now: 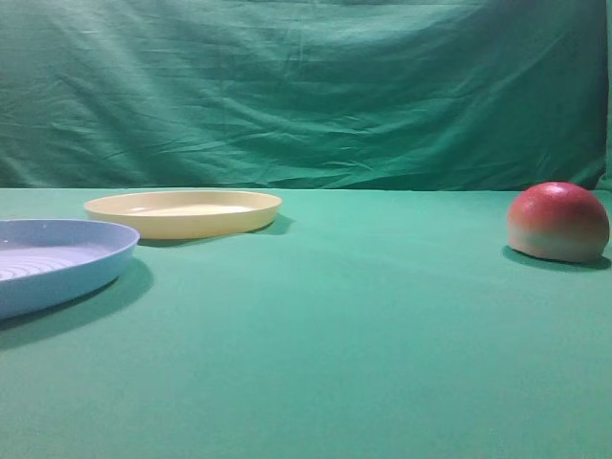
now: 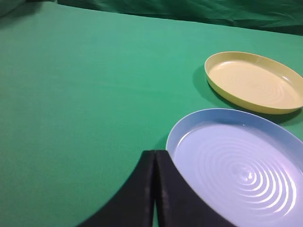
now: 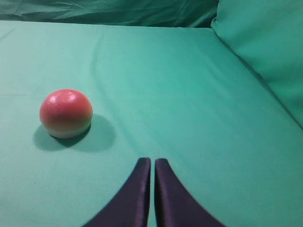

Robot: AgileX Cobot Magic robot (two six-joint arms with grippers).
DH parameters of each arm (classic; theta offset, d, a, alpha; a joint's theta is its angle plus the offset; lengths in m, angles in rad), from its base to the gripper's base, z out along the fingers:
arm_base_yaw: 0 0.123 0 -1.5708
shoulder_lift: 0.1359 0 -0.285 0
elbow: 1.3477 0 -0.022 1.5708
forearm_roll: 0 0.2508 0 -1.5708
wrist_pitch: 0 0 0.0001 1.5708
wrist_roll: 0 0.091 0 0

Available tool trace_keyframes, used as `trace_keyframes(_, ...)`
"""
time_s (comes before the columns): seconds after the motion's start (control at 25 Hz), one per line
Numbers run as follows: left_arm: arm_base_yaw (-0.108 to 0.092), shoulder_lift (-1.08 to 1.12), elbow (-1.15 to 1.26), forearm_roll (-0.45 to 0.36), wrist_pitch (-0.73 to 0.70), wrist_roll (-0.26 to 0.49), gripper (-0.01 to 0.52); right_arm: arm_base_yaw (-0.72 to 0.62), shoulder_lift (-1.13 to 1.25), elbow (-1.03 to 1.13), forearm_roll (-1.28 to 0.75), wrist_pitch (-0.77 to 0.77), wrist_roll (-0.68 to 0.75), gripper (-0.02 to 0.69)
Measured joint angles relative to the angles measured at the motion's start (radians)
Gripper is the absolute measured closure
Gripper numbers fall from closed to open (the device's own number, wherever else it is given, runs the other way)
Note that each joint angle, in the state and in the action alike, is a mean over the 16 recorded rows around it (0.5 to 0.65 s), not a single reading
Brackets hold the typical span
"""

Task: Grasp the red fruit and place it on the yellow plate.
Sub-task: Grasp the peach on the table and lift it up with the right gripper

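Ahead-left of the clenched right end effector, red fruit well apart, on green cloth

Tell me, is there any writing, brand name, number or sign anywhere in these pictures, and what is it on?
None: no view shows any word, number or sign.
The red fruit is bare-skinned, with no sticker.
The yellow plate is plain.
The blue plate bears only raised rings, no lettering.
The green cloth and the dark tips of the left gripper and right gripper carry no markings.
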Motion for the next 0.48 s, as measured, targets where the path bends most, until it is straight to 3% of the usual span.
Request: trace_keyframes(0.48, 0.000, 0.000, 0.000, 0.000, 0.000, 0.000, 0.514, 0.000, 0.000, 0.000, 0.000, 0.000, 0.000, 0.665)
